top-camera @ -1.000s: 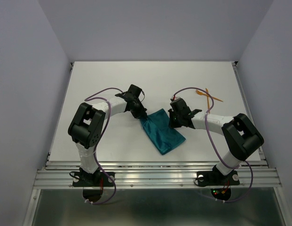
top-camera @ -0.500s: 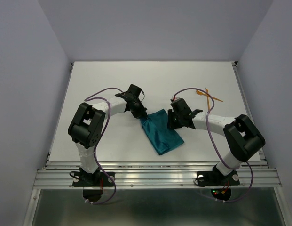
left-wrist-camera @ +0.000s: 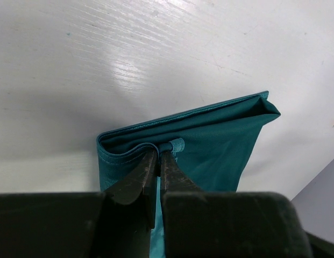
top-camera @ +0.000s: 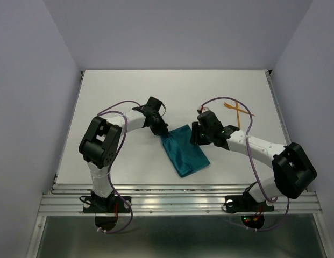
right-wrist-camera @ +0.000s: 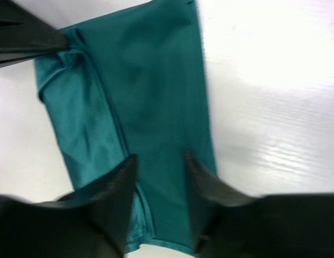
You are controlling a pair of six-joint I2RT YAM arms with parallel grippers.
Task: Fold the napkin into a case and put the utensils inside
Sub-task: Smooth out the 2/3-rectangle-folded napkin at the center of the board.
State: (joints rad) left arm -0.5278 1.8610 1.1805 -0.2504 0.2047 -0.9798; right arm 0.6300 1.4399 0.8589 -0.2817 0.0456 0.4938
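Since a second ago the right arm has swung its elbow outward and down toward the near right corner of the worktop (top-camera: 129, 91), while its end effector (top-camera: 194, 138) has risen a little by the right long edge of the napkin (top-camera: 185, 153); the left arm and the cloth sit much as they did. The napkin lies folded into a narrow teal rectangle near the middle of the worktop, somewhat closer to the near rail, its long side running aslant from the far left to the near right. White worktop lies open along the far side and out to the left, with pale walls closing in on three sides. The left end effector (top-camera: 162, 131) is at the napkin's far left corner, and its wrist view shows the fingers (left-wrist-camera: 146, 171) pressed together on a hem that loops over the tips. In the right wrist view the right end effector (right-wrist-camera: 158, 161) is parted a moderate way, with smooth cloth showing between the fingers; whether they touch it I cannot tell. The two orange utensils (top-camera: 237, 110) lie crossed on bare worktop toward the far right, well apart from the napkin.
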